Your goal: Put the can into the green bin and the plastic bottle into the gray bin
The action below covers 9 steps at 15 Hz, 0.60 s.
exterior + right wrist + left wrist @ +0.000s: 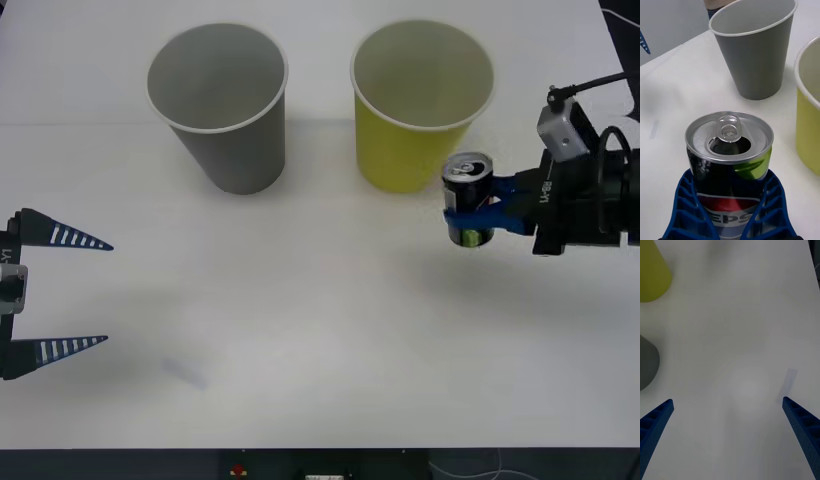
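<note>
The left tool (105, 292) is waiting over the white desk (320, 340), well left of the gray bin (222, 110), its fingers wide apart. The green bin (420, 100) is standing right of the gray bin. The right tool (478, 212) is clamping the upright can (467, 200) between its fingers, just in front of the green bin.

White table (330, 340) with 1 faint smudge (186, 372).

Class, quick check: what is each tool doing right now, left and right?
Left tool: open, holding nothing, at the table's left edge.
Right tool: closed on the can, held upright in front of the green bin.
</note>
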Each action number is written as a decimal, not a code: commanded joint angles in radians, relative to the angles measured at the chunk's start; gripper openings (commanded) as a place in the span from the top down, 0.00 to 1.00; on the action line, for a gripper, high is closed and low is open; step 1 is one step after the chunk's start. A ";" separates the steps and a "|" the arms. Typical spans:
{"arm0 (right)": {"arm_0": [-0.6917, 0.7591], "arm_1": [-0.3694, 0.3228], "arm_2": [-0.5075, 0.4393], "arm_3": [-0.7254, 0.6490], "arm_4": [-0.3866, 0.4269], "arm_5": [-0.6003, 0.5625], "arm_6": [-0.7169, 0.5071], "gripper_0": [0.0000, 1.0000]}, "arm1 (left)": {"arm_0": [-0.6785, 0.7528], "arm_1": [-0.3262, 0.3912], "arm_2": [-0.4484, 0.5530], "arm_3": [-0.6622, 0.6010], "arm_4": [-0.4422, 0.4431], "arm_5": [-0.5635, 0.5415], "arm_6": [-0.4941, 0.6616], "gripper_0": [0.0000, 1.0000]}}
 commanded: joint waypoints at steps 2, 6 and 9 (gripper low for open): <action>-0.004 0.053 -0.153 -0.066 0.126 -0.157 -0.235 1.00 | 0.000 0.000 0.000 0.000 0.000 0.000 0.000 0.00; -0.076 0.065 -0.177 -0.094 0.248 -0.174 -0.479 1.00 | 0.000 0.000 0.000 0.000 0.000 0.000 0.000 0.00; -0.202 0.073 -0.177 -0.054 0.329 -0.264 -0.583 1.00 | 0.000 0.000 0.000 0.000 0.000 0.000 0.000 0.00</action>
